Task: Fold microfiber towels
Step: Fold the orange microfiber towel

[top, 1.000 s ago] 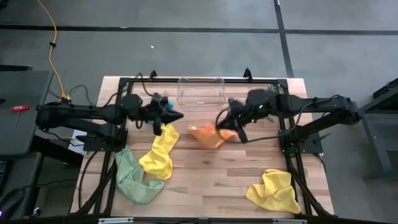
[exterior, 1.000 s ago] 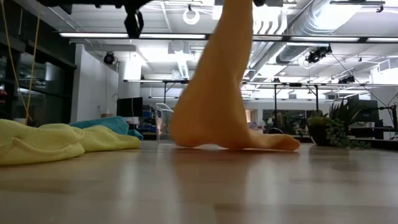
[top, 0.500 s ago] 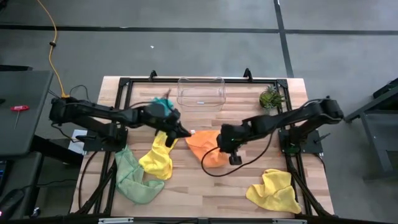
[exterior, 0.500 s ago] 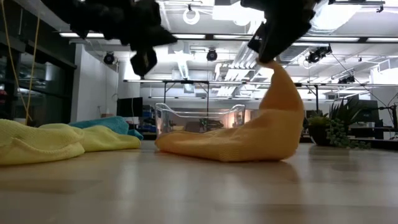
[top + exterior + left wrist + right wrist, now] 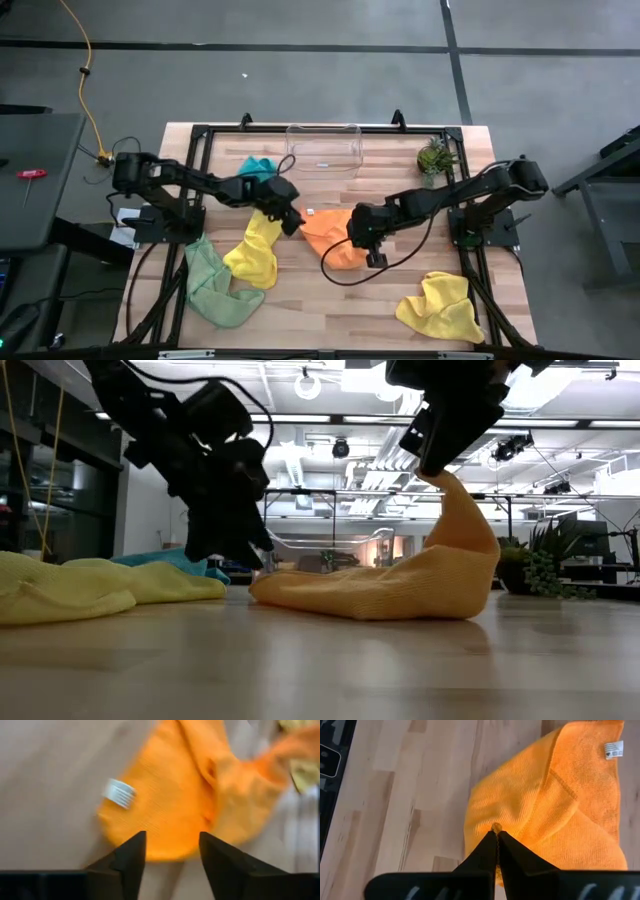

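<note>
The table [image 5: 330, 300] is a pale wooden top inside a black frame, and both dark arms reach in over its middle. Between them lies the orange towel [image 5: 330, 232], spread mostly flat on the wood with one corner pulled up into a peak — the right gripper [image 5: 495, 834] has its fingers pinched tight on that corner, holding it well above the tabletop. The left gripper [image 5: 170, 851] hangs just over the opposite edge of the same towel, fingers parted and grasping nothing, beside the towel's small white label [image 5: 119, 793]. A yellow towel [image 5: 258, 245] lies crumpled near the left gripper, its lower end touching the green towel [image 5: 212, 285] at the front left. A second yellow towel [image 5: 438, 308] sits bunched at the front right, well apart. The teal towel [image 5: 258, 167] lies at the back, near the clear bin [image 5: 322, 148], and a small plant [image 5: 434, 157] stands at the back right.
</note>
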`<act>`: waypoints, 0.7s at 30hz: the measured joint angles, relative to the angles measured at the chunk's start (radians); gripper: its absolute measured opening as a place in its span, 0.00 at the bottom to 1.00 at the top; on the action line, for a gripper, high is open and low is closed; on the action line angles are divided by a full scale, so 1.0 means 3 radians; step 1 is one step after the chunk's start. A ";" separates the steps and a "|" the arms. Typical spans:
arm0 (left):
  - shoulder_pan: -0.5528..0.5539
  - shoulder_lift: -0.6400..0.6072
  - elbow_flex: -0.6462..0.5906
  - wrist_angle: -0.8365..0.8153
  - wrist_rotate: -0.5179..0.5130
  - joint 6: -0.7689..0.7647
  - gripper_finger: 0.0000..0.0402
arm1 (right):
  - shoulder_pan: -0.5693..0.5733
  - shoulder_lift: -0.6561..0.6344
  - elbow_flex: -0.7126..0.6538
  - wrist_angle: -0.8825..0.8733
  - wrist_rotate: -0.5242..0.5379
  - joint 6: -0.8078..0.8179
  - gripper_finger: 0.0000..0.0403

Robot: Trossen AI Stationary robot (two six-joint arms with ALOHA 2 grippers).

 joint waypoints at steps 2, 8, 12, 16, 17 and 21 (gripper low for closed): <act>0.0055 0.0000 0.0000 0.0000 -0.0109 -0.0014 0.52 | 0.0000 0.0000 0.0000 0.0004 0.0006 0.0007 0.00; 0.0103 0.0011 0.0000 -0.0030 -0.0193 -0.0014 0.56 | -0.0001 0.0000 0.0001 0.0018 0.0019 0.0007 0.00; 0.0045 0.0019 0.0000 -0.0120 -0.0463 -0.0015 0.54 | -0.0001 0.0000 0.0001 0.0022 0.0019 0.0017 0.00; 0.0028 0.0019 0.0062 -0.0178 -0.0570 -0.0043 0.52 | -0.0001 0.0000 0.0001 0.0024 0.0019 0.0018 0.00; 0.0028 0.0019 0.0096 -0.0198 -0.0573 -0.0016 0.51 | -0.0001 0.0000 0.0000 0.0027 0.0019 0.0017 0.00; -0.0011 0.0086 0.0214 -0.0385 -0.0686 0.0160 0.50 | -0.0001 0.0000 0.0001 0.0028 0.0054 0.0011 0.00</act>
